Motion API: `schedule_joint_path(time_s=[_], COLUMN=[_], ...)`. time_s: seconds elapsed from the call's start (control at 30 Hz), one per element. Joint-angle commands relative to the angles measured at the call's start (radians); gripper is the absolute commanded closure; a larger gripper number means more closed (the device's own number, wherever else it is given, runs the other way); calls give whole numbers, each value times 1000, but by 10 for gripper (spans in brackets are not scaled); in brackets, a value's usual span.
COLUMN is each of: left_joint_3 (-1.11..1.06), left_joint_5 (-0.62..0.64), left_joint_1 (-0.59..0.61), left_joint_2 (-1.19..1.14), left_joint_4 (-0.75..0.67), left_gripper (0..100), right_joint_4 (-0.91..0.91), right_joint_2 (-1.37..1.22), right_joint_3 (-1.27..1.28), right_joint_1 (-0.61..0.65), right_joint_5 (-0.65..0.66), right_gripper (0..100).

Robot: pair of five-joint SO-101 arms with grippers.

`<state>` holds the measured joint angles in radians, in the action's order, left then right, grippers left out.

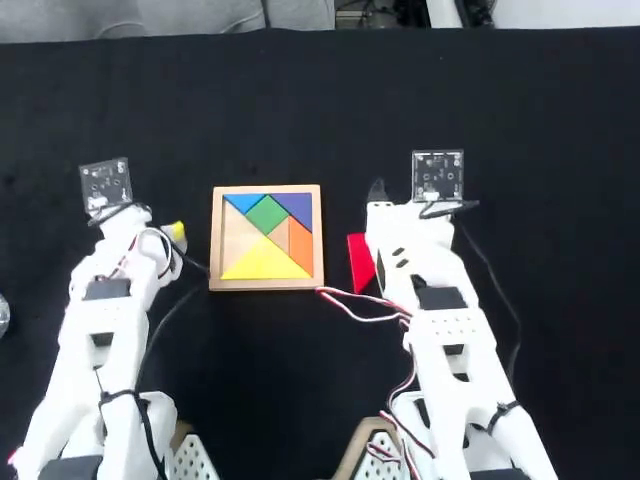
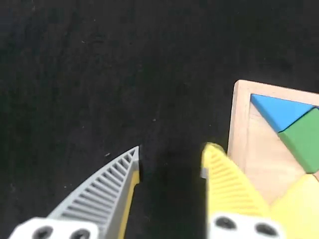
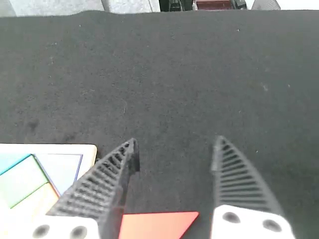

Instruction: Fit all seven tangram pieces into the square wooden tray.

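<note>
Nearest the lens in the right wrist view, the right gripper (image 3: 174,147) is being held wide open, with nothing between its fingers, over bare tabletop (image 1: 520,110). Just behind those fingertips, toward the arm's base, the red piece (image 3: 157,224) is lying flat on the tabletop, outside the wooden tray (image 1: 265,285) and just beside its right edge.

The tray itself is sitting around the middle of the tabletop. Most of it is being taken up by seated pieces: a blue piece (image 1: 243,202) at its far-left corner, a green piece (image 1: 266,213) beside that, an orange piece (image 1: 302,245) along its right edge and a yellow piece (image 1: 265,262) along its near edge. A bare wooden patch (image 1: 236,245) is showing along its left edge.

By this reading, one of the last two pieces is being dealt with. The right gripper is being called on to draw back and come down over the red piece, close across it, then turn it to match the bare patch.

Beside the tray's left edge, the left gripper (image 2: 172,152) is likewise being held open and empty.
</note>
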<state>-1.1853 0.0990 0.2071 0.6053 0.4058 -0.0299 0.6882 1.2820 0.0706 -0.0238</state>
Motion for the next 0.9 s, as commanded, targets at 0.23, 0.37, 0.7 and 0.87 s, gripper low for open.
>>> schedule_joint_path(time_s=[0.23,0.37,0.7,0.87], left_joint_3=[76,84,102,108], left_joint_5=[28,28,21,28], left_joint_1=[10,31,58,79], left_joint_2=[-9,-8,-17,-18], left_joint_4=[35,35,29,18], left_gripper=[748,744,915,871], right_joint_4=[18,14,14,14], right_joint_2=[4,1,-2,-2], right_joint_3=[-25,-33,-36,-36], right_joint_1=[-11,-43,-44,-44], right_joint_5=[-41,-77,-15,-63], right_gripper=[855,717,884,737])
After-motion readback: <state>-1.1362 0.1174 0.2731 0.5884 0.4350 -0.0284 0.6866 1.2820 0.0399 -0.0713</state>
